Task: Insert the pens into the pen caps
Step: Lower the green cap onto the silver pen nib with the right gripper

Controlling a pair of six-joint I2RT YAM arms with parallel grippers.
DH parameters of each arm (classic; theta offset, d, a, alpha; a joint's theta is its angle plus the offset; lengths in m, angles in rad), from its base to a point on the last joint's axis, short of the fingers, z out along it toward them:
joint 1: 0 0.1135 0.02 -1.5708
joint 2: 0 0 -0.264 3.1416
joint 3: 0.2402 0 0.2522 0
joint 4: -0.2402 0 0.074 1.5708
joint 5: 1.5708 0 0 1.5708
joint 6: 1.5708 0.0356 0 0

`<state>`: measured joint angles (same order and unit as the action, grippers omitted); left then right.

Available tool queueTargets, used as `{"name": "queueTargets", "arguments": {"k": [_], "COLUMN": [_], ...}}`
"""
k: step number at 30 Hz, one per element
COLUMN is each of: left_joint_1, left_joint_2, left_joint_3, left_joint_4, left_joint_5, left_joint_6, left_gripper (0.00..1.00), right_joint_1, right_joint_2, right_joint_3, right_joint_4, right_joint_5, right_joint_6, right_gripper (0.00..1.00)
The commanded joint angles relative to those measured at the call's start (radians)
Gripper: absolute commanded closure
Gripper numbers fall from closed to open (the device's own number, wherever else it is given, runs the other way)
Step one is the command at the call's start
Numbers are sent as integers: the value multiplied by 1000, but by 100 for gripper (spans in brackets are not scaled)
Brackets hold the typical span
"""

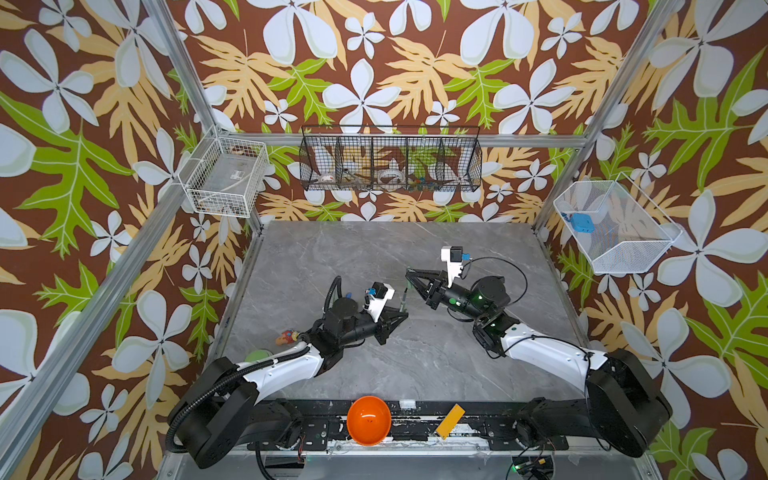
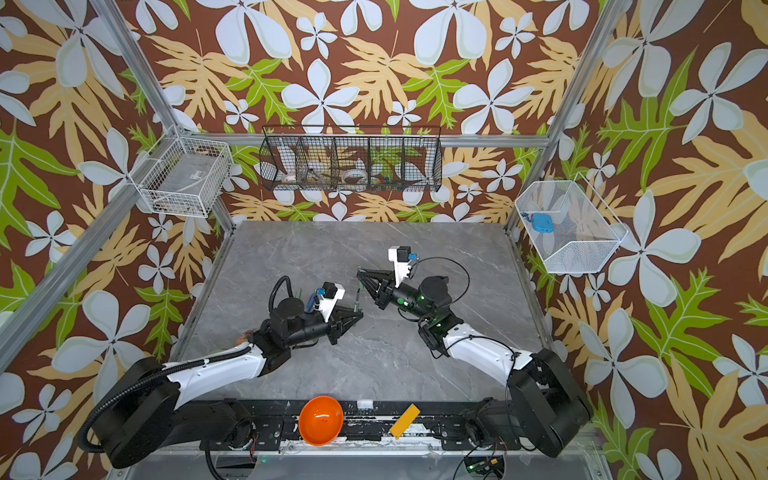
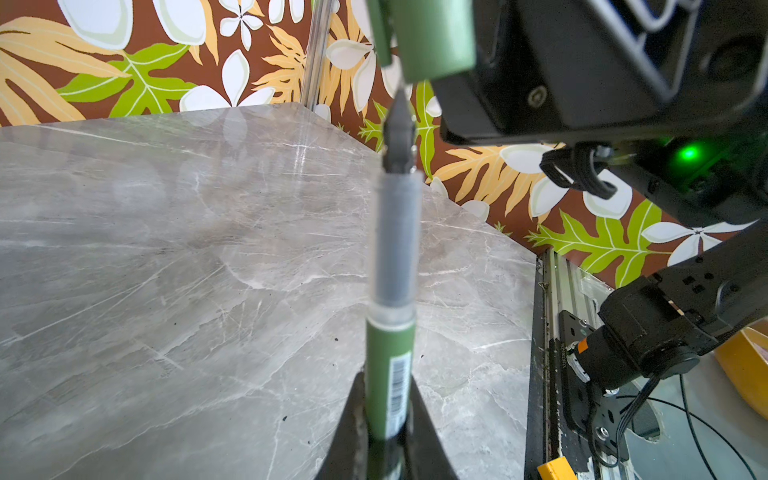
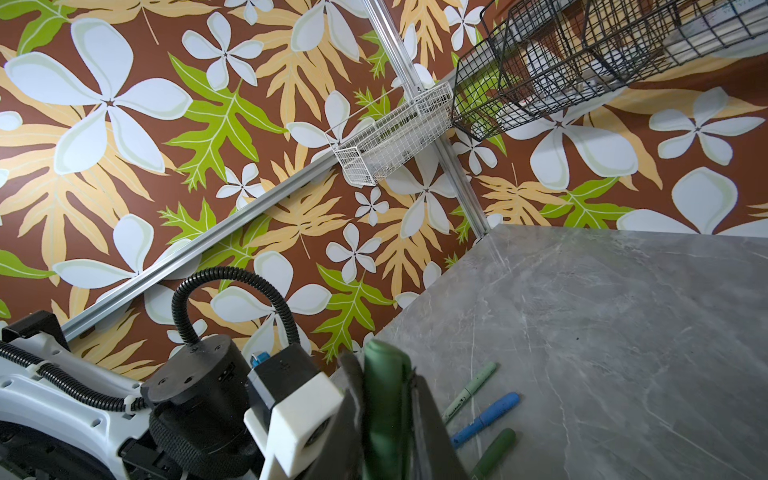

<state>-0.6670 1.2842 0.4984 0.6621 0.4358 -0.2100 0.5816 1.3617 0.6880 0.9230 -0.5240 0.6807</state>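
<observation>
Left end effector (image 3: 386, 386) clenched a dark green pen (image 3: 392, 257), tip just beside the dark green cap (image 4: 384, 415) clenched by right end effector (image 4: 384, 370).

The dark green cap (image 3: 432, 37) is blurred and cut off by the edge in the left wrist view, where the held pen (image 3: 388, 374) is hidden at its rear within the left gripper (image 3: 384, 395). A lying dark green pen (image 4: 494, 453) is cut off at one end in the right wrist view.

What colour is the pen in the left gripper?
Dark green pen, clearest in the left wrist view.
</observation>
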Motion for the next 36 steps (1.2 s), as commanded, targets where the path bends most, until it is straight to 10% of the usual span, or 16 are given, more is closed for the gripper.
{"name": "queueTargets", "arguments": {"k": [1,36], "left_joint_1": [-1,-2], "left_joint_2": [3,20], "left_joint_3": [9,35], "left_joint_4": [34,69], "left_joint_5": [17,19], "left_joint_6": [-6,-53], "left_gripper": [100,100], "right_joint_1": [2,21], "right_joint_2": [8,-7], "right_joint_3": [7,-68], "right_joint_4": [55,157], "right_joint_5": [-11,-28], "right_joint_6": [14,45], "right_gripper": [82,84]}}
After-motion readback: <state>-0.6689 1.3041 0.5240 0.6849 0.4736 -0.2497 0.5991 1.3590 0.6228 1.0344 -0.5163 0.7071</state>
